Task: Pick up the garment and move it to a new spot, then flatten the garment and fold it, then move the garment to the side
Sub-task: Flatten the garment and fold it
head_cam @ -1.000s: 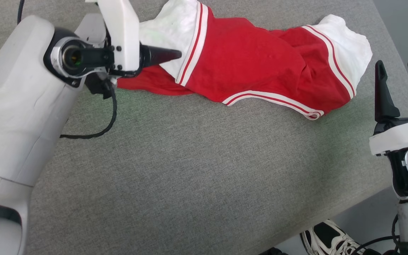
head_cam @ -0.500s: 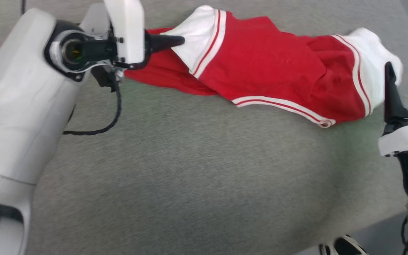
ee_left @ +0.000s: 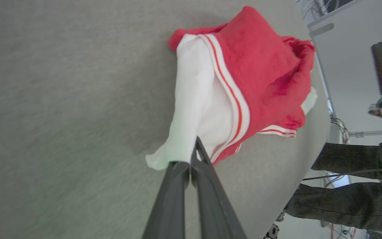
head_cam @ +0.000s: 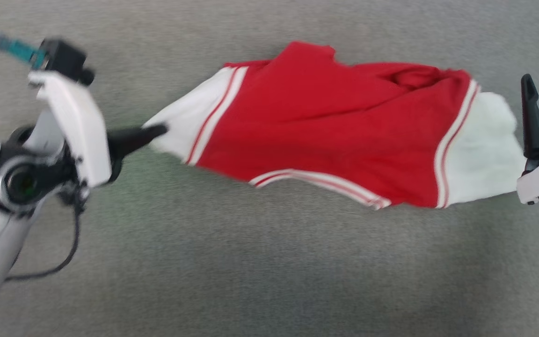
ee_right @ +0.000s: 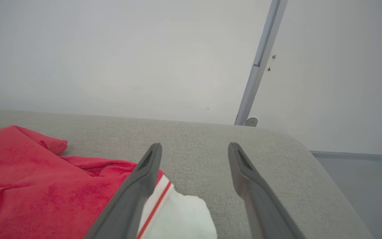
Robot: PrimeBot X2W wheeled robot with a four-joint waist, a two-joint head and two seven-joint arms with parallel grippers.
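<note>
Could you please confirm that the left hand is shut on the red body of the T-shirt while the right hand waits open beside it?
Not quite: the left hand is shut on the white sleeve of the garment, not its red body, as the left wrist view shows. The right hand does wait open beside it.

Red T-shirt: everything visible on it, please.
The soft red T-shirt has white short sleeves with white-red-white striped trim at the sleeve seams and neckline. It lies crumpled and stretched sideways across the grey fabric surface. The left gripper is shut on the tip of one white sleeve; the open right gripper hovers by the other sleeve.
</note>
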